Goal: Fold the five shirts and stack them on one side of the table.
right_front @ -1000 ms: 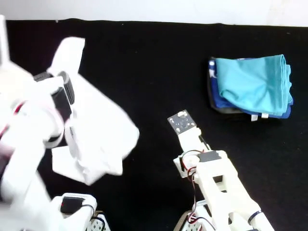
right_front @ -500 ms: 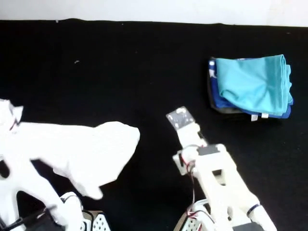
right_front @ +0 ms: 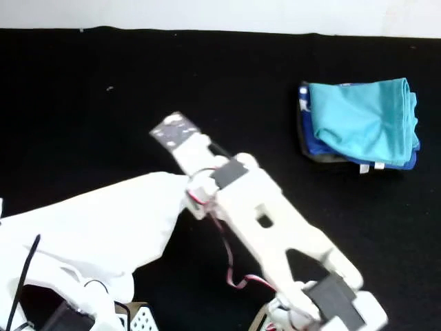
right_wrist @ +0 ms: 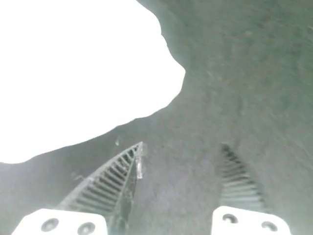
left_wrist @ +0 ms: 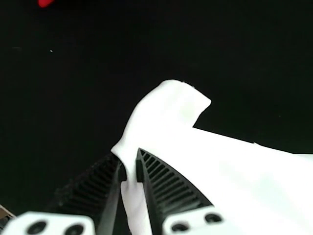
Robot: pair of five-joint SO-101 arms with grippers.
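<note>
Left claw [left_wrist: 129,156]: clamped on a fold of the white shirt [left_wrist: 171,112]. Cloth fills the narrow gap between its ribbed jaws, and a loose flap stands up past the tips.
Right claw [right_wrist: 182,145]: jaws wide apart and holding nothing, low over bare worktop [right_front: 103,83] just beside the shirt's rounded edge.
Why held so: the left pinch likely keeps one edge lifted so the cloth hangs free instead of bunching. The right claw looks ready to take a second edge, so the two can pull the shirt flat for folding.
White shirt: at about 8 o'clock in the high view, unfolded and rumpled. It drapes from the lower-left corner toward the centre, and its tip reaches the right arm [right_front: 262,221] at the wrist.
Stack [right_front: 358,124]: at about 2 o'clock, well apart from the white shirt. A teal shirt [right_front: 362,117] lies on top, a blue shirt [right_front: 324,148] under it, and something darker is below that.
Why there: the stack sits off to one side, which leaves the middle free for spreading and folding.
Cloth: the white shirt looks thin, soft and limp, sagging into broad rounded folds. The stacked shirts are flat rough rectangles with softly rounded fold edges.
Claws: hard pale plastic with dark ridged, tapering inner faces that suit gripping slippery fabric.
Worktop: matte black with a fine grain.
</note>
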